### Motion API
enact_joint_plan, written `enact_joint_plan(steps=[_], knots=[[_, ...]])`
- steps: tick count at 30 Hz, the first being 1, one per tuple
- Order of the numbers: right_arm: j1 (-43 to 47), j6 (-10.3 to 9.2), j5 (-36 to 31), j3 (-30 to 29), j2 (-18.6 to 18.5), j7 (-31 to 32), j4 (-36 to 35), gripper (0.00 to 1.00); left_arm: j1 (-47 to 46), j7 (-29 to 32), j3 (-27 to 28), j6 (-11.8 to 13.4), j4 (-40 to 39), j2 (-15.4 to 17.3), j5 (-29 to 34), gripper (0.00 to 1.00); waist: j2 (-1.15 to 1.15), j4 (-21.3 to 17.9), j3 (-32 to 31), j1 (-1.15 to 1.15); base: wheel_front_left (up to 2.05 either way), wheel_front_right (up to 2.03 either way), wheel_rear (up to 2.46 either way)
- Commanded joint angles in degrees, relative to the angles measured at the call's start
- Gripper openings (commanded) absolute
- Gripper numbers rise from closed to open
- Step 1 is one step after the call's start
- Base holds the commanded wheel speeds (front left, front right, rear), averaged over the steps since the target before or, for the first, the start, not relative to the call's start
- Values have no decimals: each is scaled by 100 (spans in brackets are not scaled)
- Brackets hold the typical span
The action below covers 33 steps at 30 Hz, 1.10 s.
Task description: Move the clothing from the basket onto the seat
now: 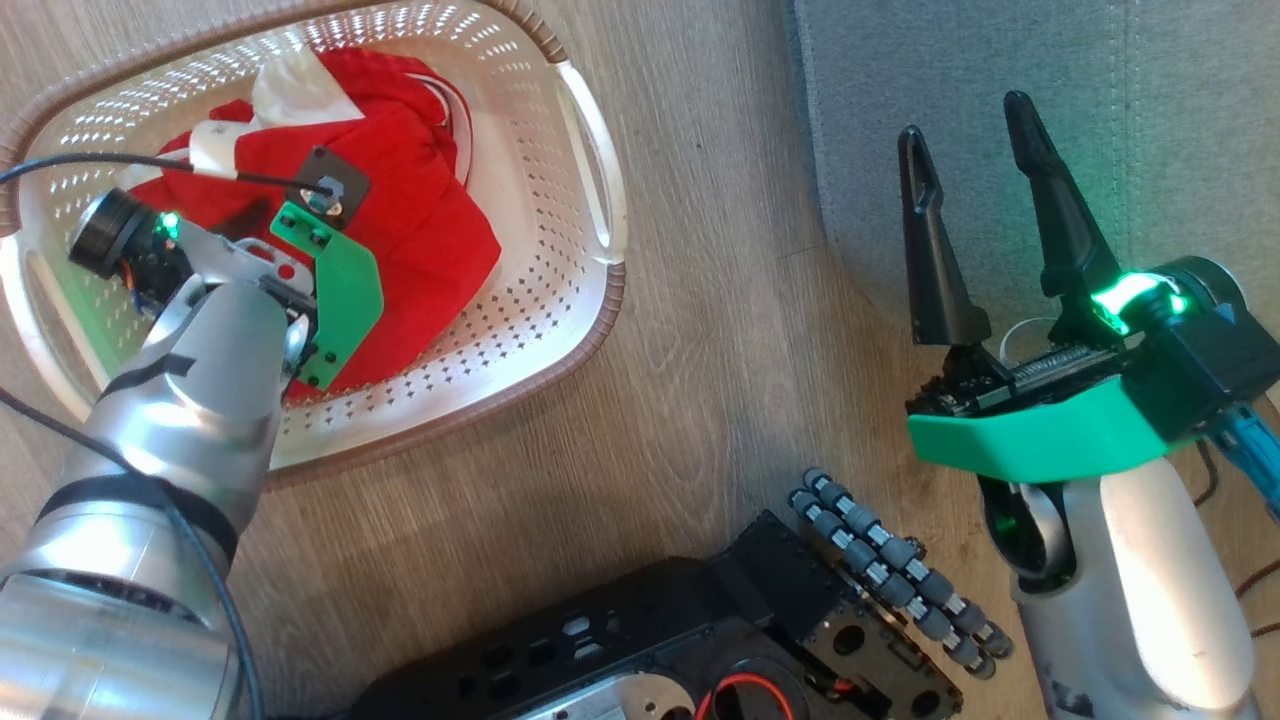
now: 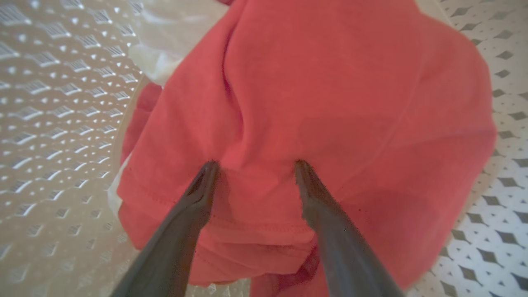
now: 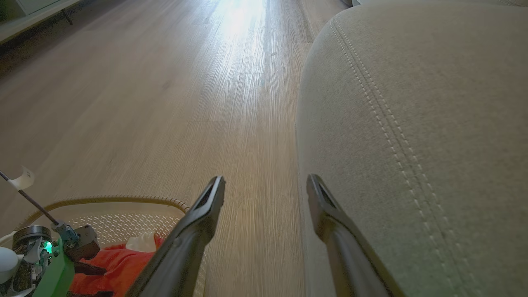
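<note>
Left tool (image 2: 253, 165), spread wide, sinks its tips into clothing (image 2: 330, 82); right tool (image 1: 965, 118) gapes.

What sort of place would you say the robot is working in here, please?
Probably a living room at home: a grey upholstered seat stands on wood-look plank flooring, and a laundry basket of red clothing sits nearby.
</note>
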Motion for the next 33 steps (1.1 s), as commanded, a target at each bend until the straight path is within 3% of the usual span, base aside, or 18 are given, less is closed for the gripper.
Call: enact_joint_plan(steps=[1, 2, 24, 33], knots=[[297, -1, 31, 85, -55, -37, -182, 100, 50, 27, 49, -25, -49, 71, -46, 53, 0, 4, 8, 0, 0, 0, 0], [296, -1, 30, 84, -55, -37, -188, 100, 39, 55, 41, -50, -49, 69, -59, 0, 0, 7, 15, 0, 0, 0, 0], [-209, -1, 76, 199, -55, -37, 59, 100, 291, -311, 232, 91, -49, 69, -583, 0, 0, 6, -351, 0, 0, 0, 0], [-420, -1, 42, 265, -55, -37, 471, 100, 765, -1081, 334, 220, -49, -16, -839, 0, 0, 130, -1189, 0, 0, 0, 0]])
